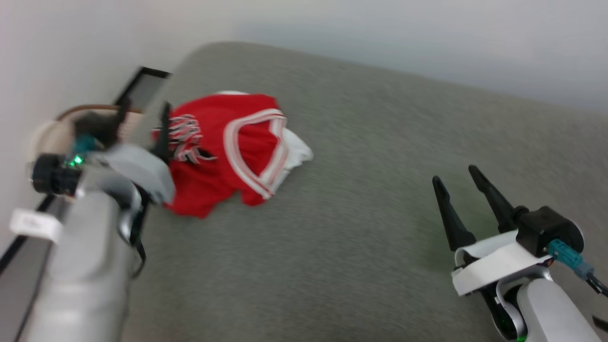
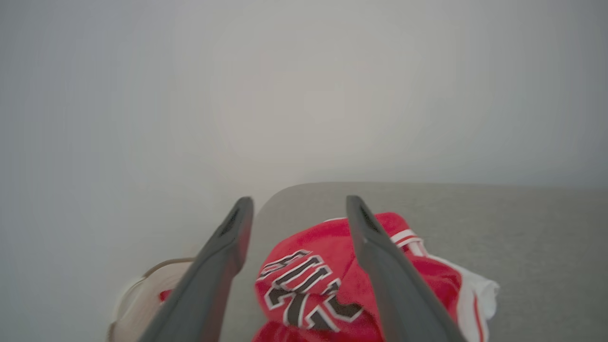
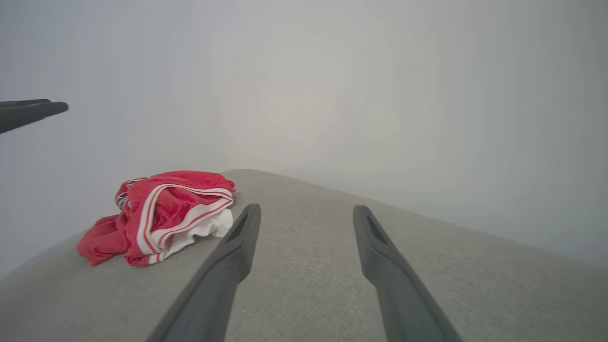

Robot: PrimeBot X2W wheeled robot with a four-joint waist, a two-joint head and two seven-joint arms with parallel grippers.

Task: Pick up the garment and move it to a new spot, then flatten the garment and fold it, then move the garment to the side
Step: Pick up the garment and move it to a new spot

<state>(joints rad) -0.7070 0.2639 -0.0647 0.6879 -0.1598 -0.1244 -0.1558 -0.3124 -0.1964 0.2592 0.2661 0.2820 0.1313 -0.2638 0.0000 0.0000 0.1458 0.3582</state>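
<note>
Head view, blurred. A red sleeveless jersey (image 1: 213,156) with white-and-red striped trim lies crumpled on a grey fabric-covered worktop (image 1: 356,223), near its far left rounded corner. White inner cloth shows at the jersey's right edge, and black, white-outlined lettering at its left. My left fingers (image 1: 165,128), long and dark, stand wide apart at the jersey's left edge. Through the blur I cannot tell whether they touch the cloth. Beyond them, off the worktop, sits a pale round basket (image 1: 47,133) with a brown rim. My right fingers (image 1: 451,213), at the lower right, are spread wide and hold nothing, well apart from the jersey.

Left wrist view. My left fingers (image 2: 209,275) rise spread wide, with nothing gripped between them. The jersey (image 2: 308,285) lies beneath them, lettering up, and the right-hand finger crosses in front of the red cloth. The basket (image 2: 142,294) is at the lower left, beside the worktop's (image 2: 522,237) rounded corner, with a bit of red inside. A plain pale wall (image 2: 304,95) stands behind.

Right wrist view. My right fingers (image 3: 228,270) are wide open and empty over bare worktop (image 3: 308,285). The jersey (image 3: 156,213) is a bunched heap to their left, striped trim facing this way. One of my left fingers (image 3: 28,111) juts in from the left edge, higher in the picture than the jersey.
</note>
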